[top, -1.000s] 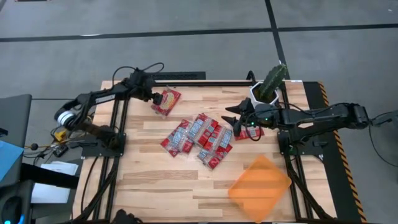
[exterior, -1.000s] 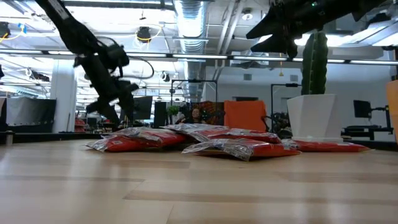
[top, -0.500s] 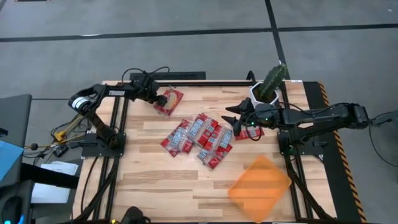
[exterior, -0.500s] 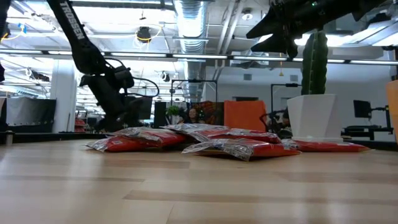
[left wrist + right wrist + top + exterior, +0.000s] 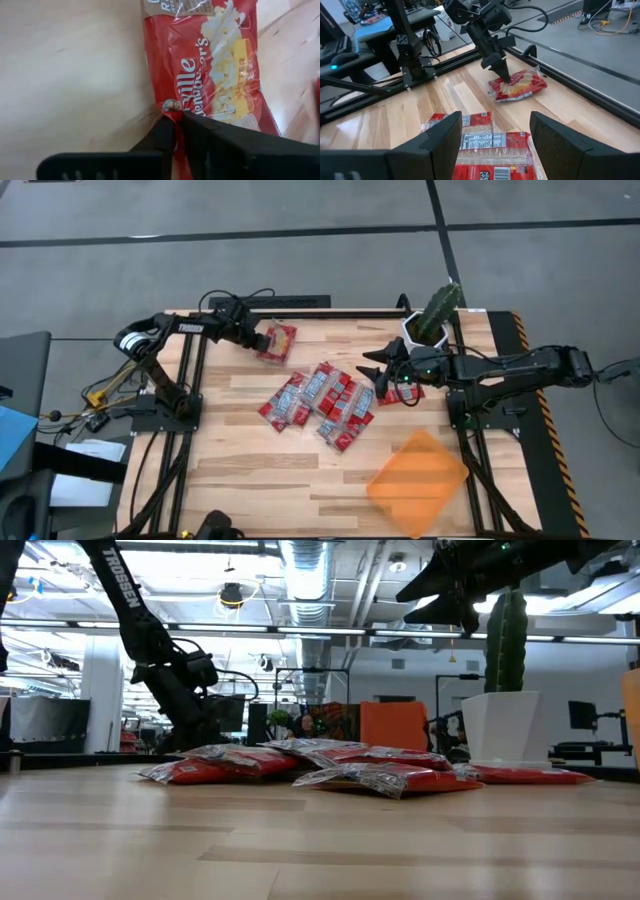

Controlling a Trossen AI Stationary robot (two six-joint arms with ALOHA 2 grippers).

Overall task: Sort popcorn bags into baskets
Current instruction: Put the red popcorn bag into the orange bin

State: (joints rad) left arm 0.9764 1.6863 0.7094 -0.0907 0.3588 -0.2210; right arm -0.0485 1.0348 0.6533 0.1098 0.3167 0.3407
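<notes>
Popcorn bag point(image 5: 210, 65) pinched by left end effector point(image 5: 175, 117) on wood table point(image 5: 250, 470); right end effector point(image 5: 492, 145) wide.

My high camera looks straight down on the whole bench point(image 5: 250, 470). My low one sits at bench height, facing the room beyond. The left wrist camera is close above the large popcorn bag point(image 5: 215, 65); the right wrist camera sees that bag from across the bench.

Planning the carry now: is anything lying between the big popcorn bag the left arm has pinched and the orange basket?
Yes. The left gripper is shut on the big popcorn bag at the far left. The pile of small packets lies mid-table, roughly on the straight line to the orange basket at the near right.
</notes>
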